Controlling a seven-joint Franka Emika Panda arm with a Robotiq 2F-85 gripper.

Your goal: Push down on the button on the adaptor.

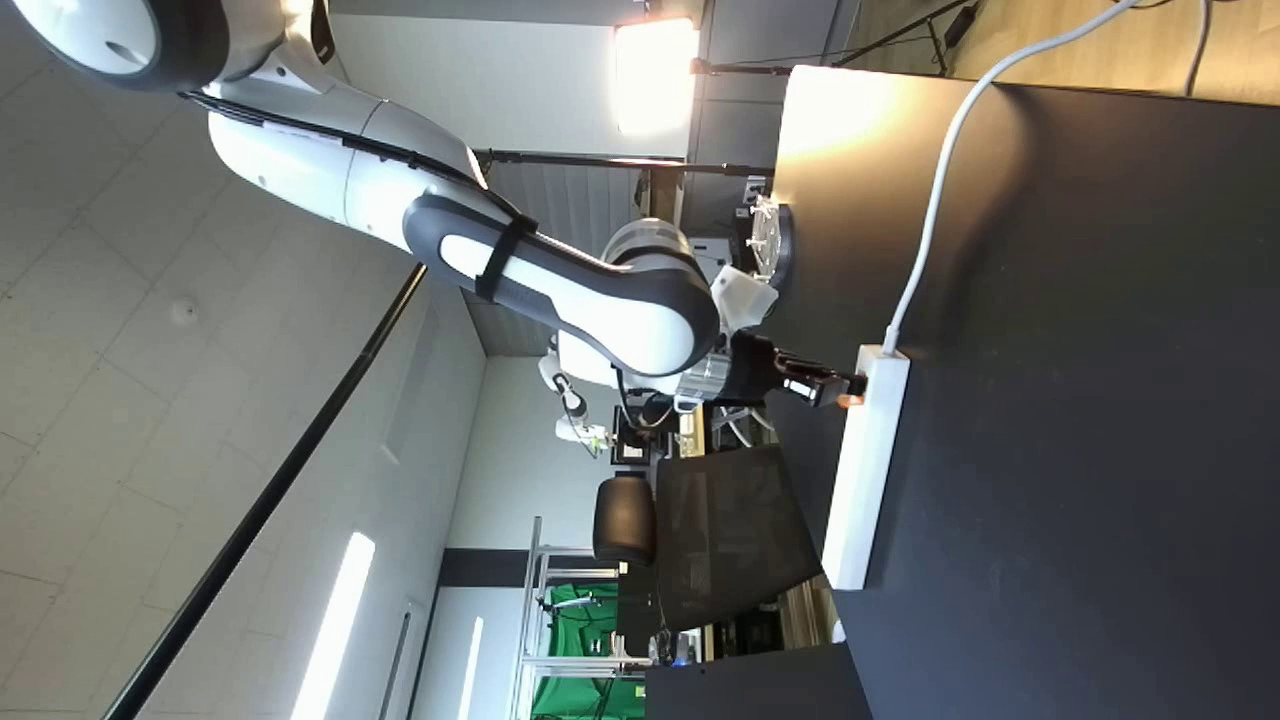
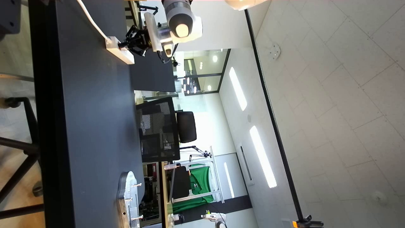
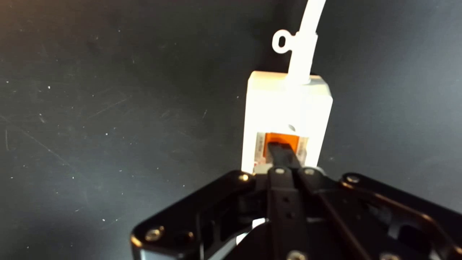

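Adaptor (image 1: 868, 468) houses the orange button (image 3: 283, 137), which the end effector (image 3: 280, 146), tips together, appears to touch.

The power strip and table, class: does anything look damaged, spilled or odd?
In the wrist view, the table has pale specks and faint scratches, odd on an otherwise dark surface. The power strip shows no clear damage, though the fingers hide part; no spill shows.

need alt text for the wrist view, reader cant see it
A closed black gripper at the bottom has its fingertips over part of the orange button on a white adaptor; whether the button is pressed is unclear. A white cord runs from the adaptor's end toward the top edge, over a dark tabletop.
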